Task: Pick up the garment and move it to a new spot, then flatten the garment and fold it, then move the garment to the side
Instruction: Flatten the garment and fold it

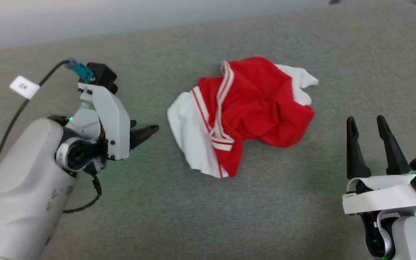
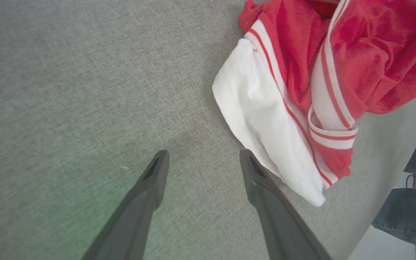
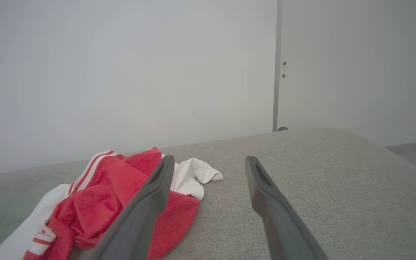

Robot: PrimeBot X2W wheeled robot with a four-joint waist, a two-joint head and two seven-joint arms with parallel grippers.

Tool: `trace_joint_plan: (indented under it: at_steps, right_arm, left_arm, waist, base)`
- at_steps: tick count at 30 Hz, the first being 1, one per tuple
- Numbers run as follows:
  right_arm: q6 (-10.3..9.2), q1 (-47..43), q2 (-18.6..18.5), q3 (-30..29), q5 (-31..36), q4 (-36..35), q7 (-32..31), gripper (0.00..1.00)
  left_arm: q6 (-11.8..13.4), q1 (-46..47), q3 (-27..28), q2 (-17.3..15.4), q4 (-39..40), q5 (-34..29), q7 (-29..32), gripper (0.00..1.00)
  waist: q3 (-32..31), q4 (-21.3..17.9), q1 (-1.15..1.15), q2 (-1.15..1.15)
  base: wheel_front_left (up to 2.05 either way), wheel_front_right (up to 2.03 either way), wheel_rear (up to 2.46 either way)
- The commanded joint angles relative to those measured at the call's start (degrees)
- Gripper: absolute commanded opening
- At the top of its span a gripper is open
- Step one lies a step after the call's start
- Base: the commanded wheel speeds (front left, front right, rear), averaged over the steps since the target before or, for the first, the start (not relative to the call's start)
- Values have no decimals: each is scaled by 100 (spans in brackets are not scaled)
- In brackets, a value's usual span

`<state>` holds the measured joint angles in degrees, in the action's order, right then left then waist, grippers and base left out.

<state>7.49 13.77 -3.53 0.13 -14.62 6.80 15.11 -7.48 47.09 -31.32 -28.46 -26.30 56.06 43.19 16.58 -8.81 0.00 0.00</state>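
**Both pincers open – garment crumpled between them**

The garment point(image 1: 244, 112) lies in a rumpled heap near the middle of the grey fabric surface point(image 1: 265, 216), and I hold none of it. Most of the heap is bright red. One white panel spreads at its near-left side and a smaller white piece pokes out at its far-right side. Red-and-white striped bands wind through the folds.

My left pincer point(image 1: 144, 128) sits to the left of the heap, with its fingers pointing right toward the white panel. Its jaws are spread wide and are empty. From the head view there is a strip of bare grey between the fingertips and the cloth. Through my left wrist view, the left pincer point(image 2: 203, 153) frames only bare surface, and the edge of the garment point(image 2: 265, 119) lies just beside one finger.

My right pincer point(image 1: 365, 119) is at the near right, clear of the heap, with its fingers pointing toward the far side. It is also spread wide, with nothing in it. In the right wrist view, the right pincer point(image 3: 209, 159) is held well above the surface, and the garment point(image 3: 96, 202) lies off to the left, partly behind one finger. A pale wall point(image 3: 121, 72) rises beyond the far edge.

A dark cable with a white tag point(image 1: 24, 86) trails off to the left behind my left wrist.
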Motion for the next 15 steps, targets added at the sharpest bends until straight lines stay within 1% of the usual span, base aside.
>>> trace_joint_plan:
  at_steps: [1,3,5,8,12,13,14,15]
  right_arm:
    - [0,101,24,-9,-74,-18,4,100]
    - [0,114,38,6,-76,-11,4,100]
    - [0,117,50,40,-89,-4,4,100]
    - [0,184,59,78,-115,-6,3,100]
    - [0,184,64,77,-169,-22,4,100]
    - [0,177,66,70,-171,-28,3,100]
    - [0,166,66,58,-186,-33,3,100]
    - [0,156,67,48,-193,-38,3,100]
  left_arm:
    - [4,103,-49,35,-139,91,55,100]
    - [4,181,-142,102,-249,210,87,100]
    - [3,222,-120,140,-439,362,87,100]
    - [6,226,-307,133,-628,320,34,100]
    - [9,200,-255,276,-962,692,-85,100]
    - [9,199,-264,315,-990,774,-63,94]
    - [9,193,-279,340,-1014,869,-35,73]
    - [9,190,-314,356,-999,952,-16,47]
  waist:
    - [300,-338,0,0]
    - [344,-418,0,0]
    - [383,-493,0,0]
    - [451,-584,0,0]
    - [484,-649,0,0]
    - [486,-655,0,0]
    - [485,-654,0,0]
    - [488,-649,0,0]
  base:
    - [0,0,0]
    - [0,0,0]
    - [0,0,0]
    - [0,0,0]
    - [0,0,0]
    - [0,0,0]
    - [0,0,0]
    - [0,0,0]
